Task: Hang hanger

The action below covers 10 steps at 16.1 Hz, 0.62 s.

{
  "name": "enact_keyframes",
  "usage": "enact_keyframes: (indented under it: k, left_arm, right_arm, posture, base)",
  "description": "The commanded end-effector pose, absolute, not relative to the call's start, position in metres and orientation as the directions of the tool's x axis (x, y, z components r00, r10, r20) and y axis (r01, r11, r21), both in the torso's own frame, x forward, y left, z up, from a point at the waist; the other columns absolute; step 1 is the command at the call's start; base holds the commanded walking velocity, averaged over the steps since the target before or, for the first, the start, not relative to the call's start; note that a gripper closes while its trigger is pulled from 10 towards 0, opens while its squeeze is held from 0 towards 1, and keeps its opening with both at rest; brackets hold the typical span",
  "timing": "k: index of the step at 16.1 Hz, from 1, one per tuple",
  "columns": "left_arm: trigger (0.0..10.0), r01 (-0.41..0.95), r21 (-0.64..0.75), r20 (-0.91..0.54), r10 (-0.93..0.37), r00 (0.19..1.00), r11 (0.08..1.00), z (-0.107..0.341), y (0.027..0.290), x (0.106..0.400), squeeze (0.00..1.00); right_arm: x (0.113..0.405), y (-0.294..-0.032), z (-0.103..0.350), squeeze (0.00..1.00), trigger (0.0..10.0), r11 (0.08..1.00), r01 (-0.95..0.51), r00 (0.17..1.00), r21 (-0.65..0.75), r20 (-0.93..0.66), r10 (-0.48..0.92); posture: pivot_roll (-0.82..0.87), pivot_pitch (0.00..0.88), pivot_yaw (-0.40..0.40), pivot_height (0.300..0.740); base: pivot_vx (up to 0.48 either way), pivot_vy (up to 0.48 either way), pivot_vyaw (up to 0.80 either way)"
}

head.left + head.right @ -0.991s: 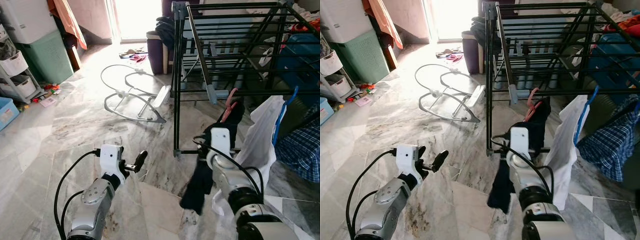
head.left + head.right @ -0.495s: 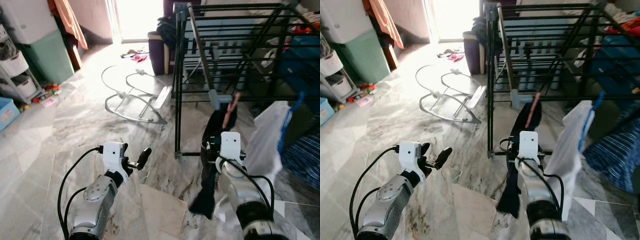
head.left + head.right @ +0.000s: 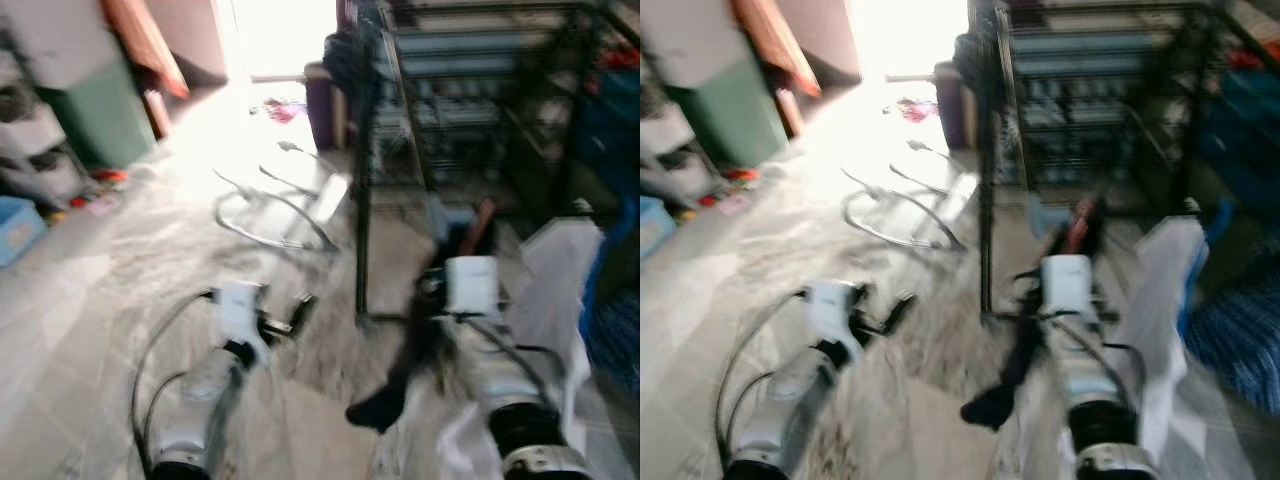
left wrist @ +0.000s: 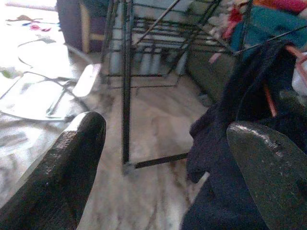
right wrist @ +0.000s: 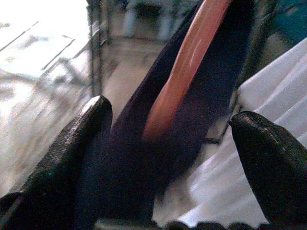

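Observation:
The head views are blurred. A pink hanger (image 3: pixel 484 215) carries a dark garment (image 3: pixel 410 350) that hangs down in front of my right arm. My right gripper (image 3: pixel 470 240) is raised beside the black drying rack (image 3: pixel 363 200), just below its lower bars. In the right wrist view the hanger (image 5: pixel 187 62) and the dark cloth (image 5: pixel 144 158) are between the black fingers (image 5: pixel 81 143), which stand wide apart, so the right gripper (image 5: pixel 170 124) is open around them. Lower and to the left, my left gripper (image 3: pixel 300 305) is open over the marble floor, with nothing between its fingers (image 4: pixel 72 158).
A white garment (image 3: pixel 560 280) on a blue hanger hangs from the rack to the right of my arm. A white wire bouncer frame (image 3: pixel 270 200) lies on the floor ahead left. A green bin (image 3: pixel 100 120), shelves and a blue box (image 3: pixel 15 225) line the left wall.
The camera has shifted and the picture is blurred. The hanger's top has moved slightly right, and the bottom of the dark garment has swung left towards the rack leg. The left arm has moved sideways and slightly up.

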<state>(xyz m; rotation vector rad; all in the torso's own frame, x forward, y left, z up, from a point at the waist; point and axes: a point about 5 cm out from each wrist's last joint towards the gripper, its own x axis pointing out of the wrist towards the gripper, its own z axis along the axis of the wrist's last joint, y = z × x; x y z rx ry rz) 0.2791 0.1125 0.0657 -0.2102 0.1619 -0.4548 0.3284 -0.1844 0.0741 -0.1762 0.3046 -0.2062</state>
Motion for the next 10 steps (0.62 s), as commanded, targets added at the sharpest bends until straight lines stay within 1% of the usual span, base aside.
enact_keyframes:
  k: [1, 6, 8, 10]
  left_arm:
    - [10.0, 0.380, -0.211, -0.129, -0.411, 0.902, 0.900, 0.064, 0.127, 0.277, 0.00]
    - [10.0, 0.375, -0.211, -0.133, -0.406, 0.904, 0.903, 0.062, 0.128, 0.275, 0.00]
    - [10.0, 0.382, -0.207, -0.138, -0.413, 0.900, 0.901, 0.061, 0.127, 0.275, 0.00]
    - [10.0, 0.389, -0.205, -0.142, -0.420, 0.896, 0.898, 0.061, 0.126, 0.276, 0.00]
  right_arm:
    - [0.332, -0.170, 0.080, 0.00, 10.0, 0.970, 0.158, 0.941, -0.183, -0.269, -0.204]
    - [0.332, -0.169, 0.080, 0.00, 10.0, 0.973, 0.162, 0.938, -0.163, -0.279, -0.203]
    - [0.337, -0.171, 0.085, 0.00, 10.0, 0.970, 0.177, 0.938, -0.166, -0.270, -0.217]
    - [0.347, -0.166, 0.094, 0.00, 10.0, 0.969, 0.184, 0.939, -0.165, -0.261, -0.223]
  posture:
    - [-0.14, 0.000, 0.028, 0.740]
    - [-0.14, 0.000, 0.030, 0.740]
    - [-0.15, 0.000, 0.032, 0.740]
    - [-0.15, 0.000, 0.038, 0.740]
  base:
    - [0.000, 0.000, 0.00]
    - [0.000, 0.000, 0.00]
    - [0.000, 0.000, 0.00]
    - [0.000, 0.000, 0.00]
